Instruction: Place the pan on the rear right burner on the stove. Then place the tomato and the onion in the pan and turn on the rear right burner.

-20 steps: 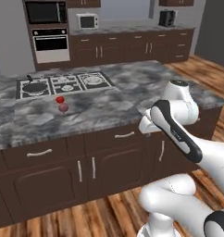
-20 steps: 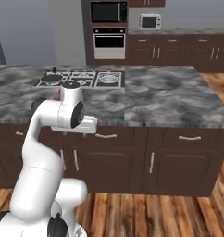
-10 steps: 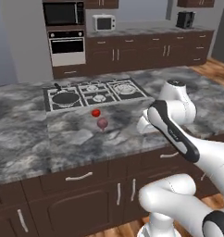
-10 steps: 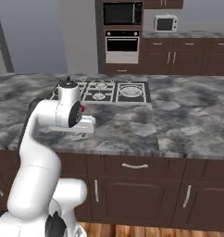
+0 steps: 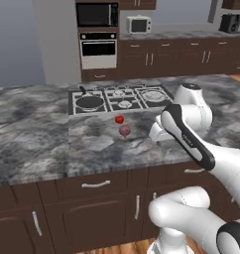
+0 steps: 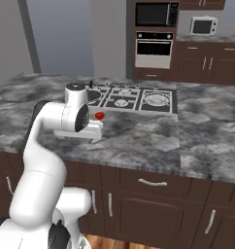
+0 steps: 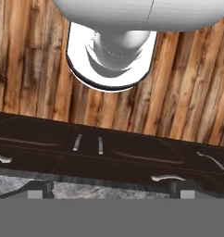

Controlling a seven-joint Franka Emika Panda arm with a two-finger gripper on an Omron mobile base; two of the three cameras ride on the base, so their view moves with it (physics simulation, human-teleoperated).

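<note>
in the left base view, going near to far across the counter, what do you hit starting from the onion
onion → tomato → pan on the stove → wall oven → microwave

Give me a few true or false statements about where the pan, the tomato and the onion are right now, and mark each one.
1. The pan sits on the stove. True.
2. The tomato lies inside the pan. False: it rests on the counter in front of the stove.
3. The onion lies on the counter close to the tomato, on the side nearer the robot. True.
4. The gripper is shut on the onion. False: its fingers stand wide apart and hold nothing.
5. The stove has a single burner. False: several burners show under black grates.
</note>
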